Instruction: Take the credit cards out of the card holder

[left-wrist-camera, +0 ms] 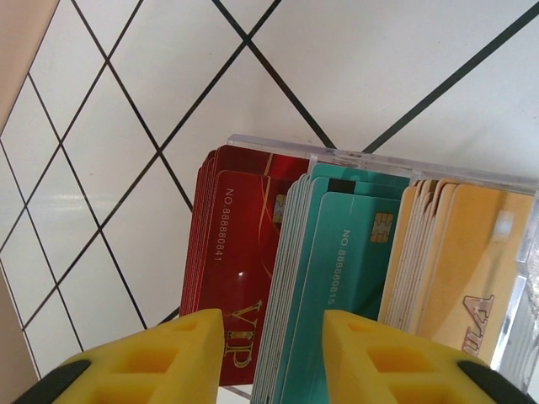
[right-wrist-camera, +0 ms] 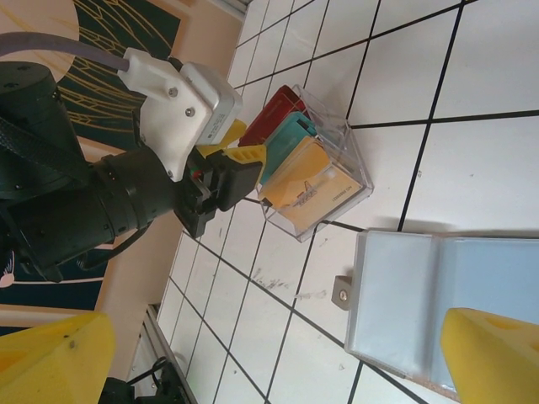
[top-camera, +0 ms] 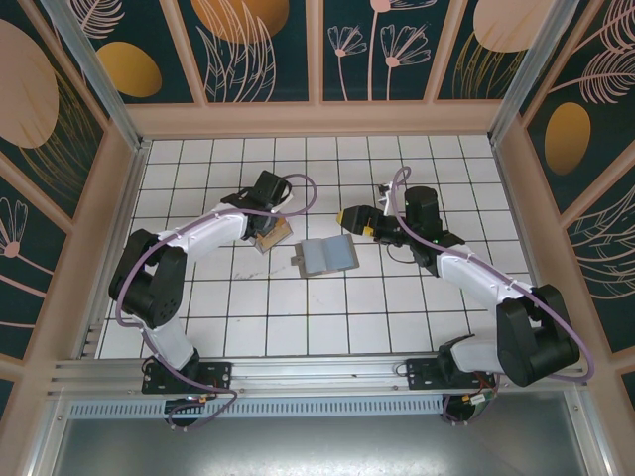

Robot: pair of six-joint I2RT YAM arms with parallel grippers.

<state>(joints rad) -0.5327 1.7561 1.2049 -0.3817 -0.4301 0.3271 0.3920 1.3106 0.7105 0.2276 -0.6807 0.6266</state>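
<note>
Credit cards [left-wrist-camera: 337, 252] stand on edge in red, teal and yellow-orange stacks inside a clear box [left-wrist-camera: 337, 156]. Beside it, the blue-grey card holder [top-camera: 327, 256] lies open on the desk [top-camera: 248, 327]. The left end effector [left-wrist-camera: 274, 353] hangs over the cards, narrowly parted and gripping nothing. The right end effector [right-wrist-camera: 278, 358] gapes wide above the holder.

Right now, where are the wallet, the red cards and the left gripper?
wallet [right-wrist-camera: 425, 295], right wrist view, beside its centre fold.
red cards [left-wrist-camera: 240, 244], left wrist view, face of the front card.
left gripper [left-wrist-camera: 271, 326], left wrist view, midway between its yellow fingertips.

Robot test booth, white tiled table [top-camera: 248, 327], leaf-patterned walls [top-camera: 268, 50], aluminium rail [top-camera: 317, 372]
</note>
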